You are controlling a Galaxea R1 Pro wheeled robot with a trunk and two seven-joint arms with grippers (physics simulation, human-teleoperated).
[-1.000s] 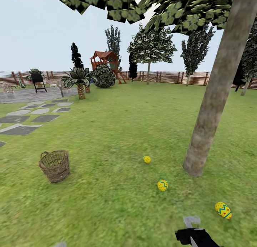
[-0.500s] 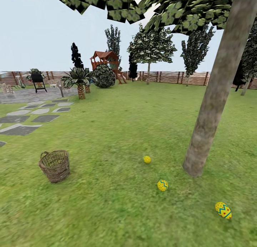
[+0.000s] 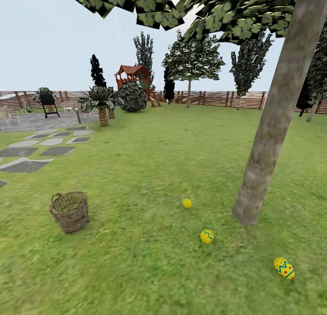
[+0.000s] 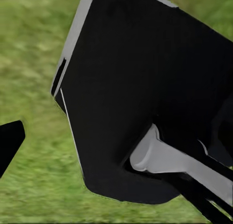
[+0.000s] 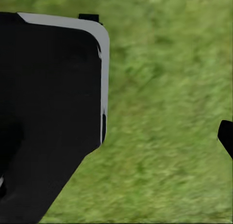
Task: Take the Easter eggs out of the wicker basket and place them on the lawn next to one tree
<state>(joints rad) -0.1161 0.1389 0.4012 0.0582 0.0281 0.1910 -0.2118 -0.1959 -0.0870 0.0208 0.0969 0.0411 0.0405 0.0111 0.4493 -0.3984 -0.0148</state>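
Three yellow Easter eggs lie on the lawn by the thick leaning tree: one egg left of the trunk's foot, a second egg nearer me, a third egg further right. The wicker basket stands upright to the left, well apart from them; what I see of its inside holds only weave. In the left wrist view my left gripper hangs over grass, one black fingertip at the picture's edge. My right gripper likewise shows one fingertip over grass. Nothing is held.
Grey stepping stones lie at the far left. Short palms, a bush, a red-roofed playhouse and slim trees stand before the slat fence. A black part of the robot fills much of each wrist view.
The black arm that showed at the bottom right of the head view one second ago has dropped out of that picture. Eggs, basket and camera have not moved.
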